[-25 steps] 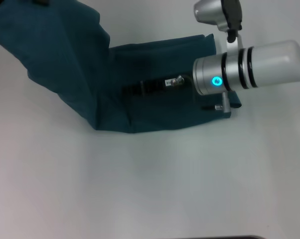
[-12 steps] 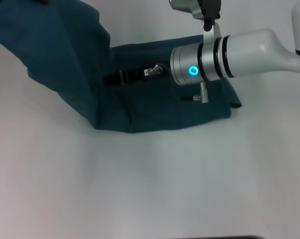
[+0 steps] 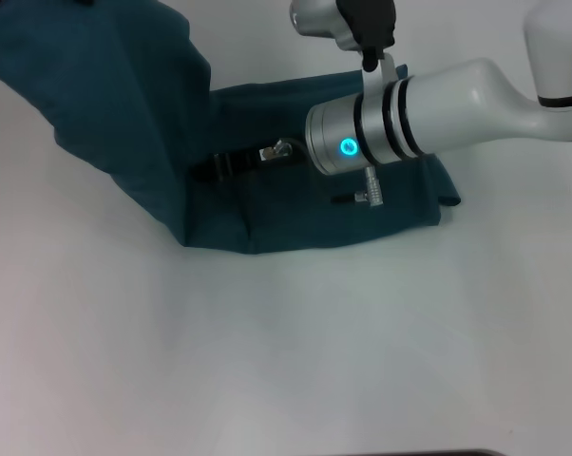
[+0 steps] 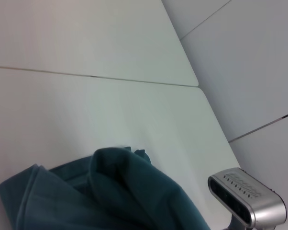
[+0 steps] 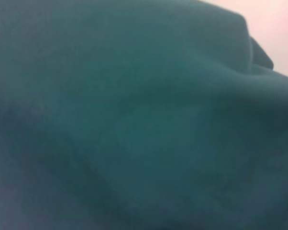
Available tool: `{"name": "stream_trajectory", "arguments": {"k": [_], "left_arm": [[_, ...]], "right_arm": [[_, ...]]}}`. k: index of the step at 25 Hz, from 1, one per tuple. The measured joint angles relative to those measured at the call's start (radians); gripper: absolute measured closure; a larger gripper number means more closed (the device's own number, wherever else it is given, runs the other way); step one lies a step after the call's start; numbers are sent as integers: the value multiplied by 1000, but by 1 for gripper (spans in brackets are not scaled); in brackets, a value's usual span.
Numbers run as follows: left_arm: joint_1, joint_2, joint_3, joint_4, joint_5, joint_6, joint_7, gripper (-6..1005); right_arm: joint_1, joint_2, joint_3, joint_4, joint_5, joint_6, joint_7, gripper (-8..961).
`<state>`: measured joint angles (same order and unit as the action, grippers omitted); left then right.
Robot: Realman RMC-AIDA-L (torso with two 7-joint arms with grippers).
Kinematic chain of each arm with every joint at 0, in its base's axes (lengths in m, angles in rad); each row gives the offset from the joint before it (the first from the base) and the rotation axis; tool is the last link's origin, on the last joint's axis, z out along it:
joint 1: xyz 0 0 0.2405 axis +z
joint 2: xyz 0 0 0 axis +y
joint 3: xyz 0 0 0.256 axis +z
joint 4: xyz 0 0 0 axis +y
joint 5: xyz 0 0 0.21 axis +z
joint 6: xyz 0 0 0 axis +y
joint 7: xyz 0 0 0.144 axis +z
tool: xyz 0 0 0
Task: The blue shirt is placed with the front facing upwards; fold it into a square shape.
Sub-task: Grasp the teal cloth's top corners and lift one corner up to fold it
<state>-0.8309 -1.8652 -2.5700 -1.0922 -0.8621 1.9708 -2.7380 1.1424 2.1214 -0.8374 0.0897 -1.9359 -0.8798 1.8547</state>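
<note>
The blue shirt [image 3: 295,204] lies on the white bench [image 3: 295,351], toward its far left part. One half rests flat as a folded band; the other half rises steeply toward the far left corner, lifted off the surface, and whatever holds it there sits out of sight. The right arm reaches in low across the flat band, its right pincer [image 3: 205,168] down against the cloth near the crease where the raised part begins. I cannot tell whether that pincer is spread or pressed together. The right wrist view shows mostly teal fabric. The left pincer is out of view.
</note>
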Motion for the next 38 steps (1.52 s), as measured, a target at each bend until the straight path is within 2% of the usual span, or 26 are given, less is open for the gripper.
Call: {"name": "stream_trajectory", "arguments": {"k": [5,12,18,27,33,38], "left_arm": [[-2,0,-1,4,0,-4,1,942],[-9,0,1,7,0,-19,1,942],[-3,0,6,9,2,-33,1,941],[-4,-2,8,11,9,-42,-1,941],[-3,-7,10,15,9,-50,-1,941],[-4,-9,11,20,8,-54,1,941]], "right_arm": [[33,0,19,39,-36,2,-14,946],[50,0,146,83,-206,-8,-29,945],[-25,-13,213,33,-239,-66,-21,944],[-113,-13,220,-39,-235,-189,-20,942],[-100,-3,221,-12,-238,-186,-30,942],[-42,0,228,73,-285,-82,-37,942]]}}
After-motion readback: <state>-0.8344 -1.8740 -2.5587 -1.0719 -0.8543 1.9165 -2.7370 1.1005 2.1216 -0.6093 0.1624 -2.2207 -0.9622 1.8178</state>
